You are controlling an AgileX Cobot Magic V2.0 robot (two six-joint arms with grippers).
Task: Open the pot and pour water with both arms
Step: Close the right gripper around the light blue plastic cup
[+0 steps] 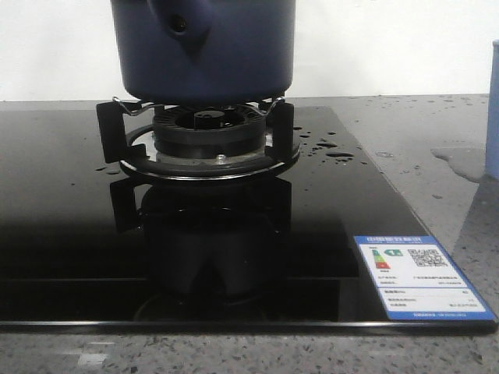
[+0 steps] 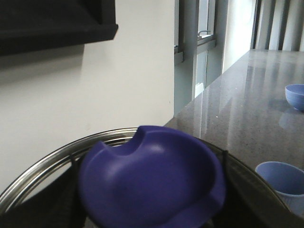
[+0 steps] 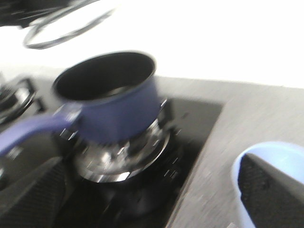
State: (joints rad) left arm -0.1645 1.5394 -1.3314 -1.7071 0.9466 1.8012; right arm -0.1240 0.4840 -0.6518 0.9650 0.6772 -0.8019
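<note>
The dark navy pot stands on the gas burner, its handle stub with the round hole facing the front camera. In the right wrist view the pot is open with no lid on it, and its long handle points away from the cup. The glass lid with a steel rim and navy knob is held up in the air by my left gripper, whose fingers show on both sides of the knob. The lid also shows in the right wrist view. My right gripper is open and empty, above the hob beside the pot.
A pale blue cup stands on the grey counter beside the black glass hob; its edge shows in the front view. In the left wrist view there are a pale blue cup and a blue bowl. Water drops lie on the hob.
</note>
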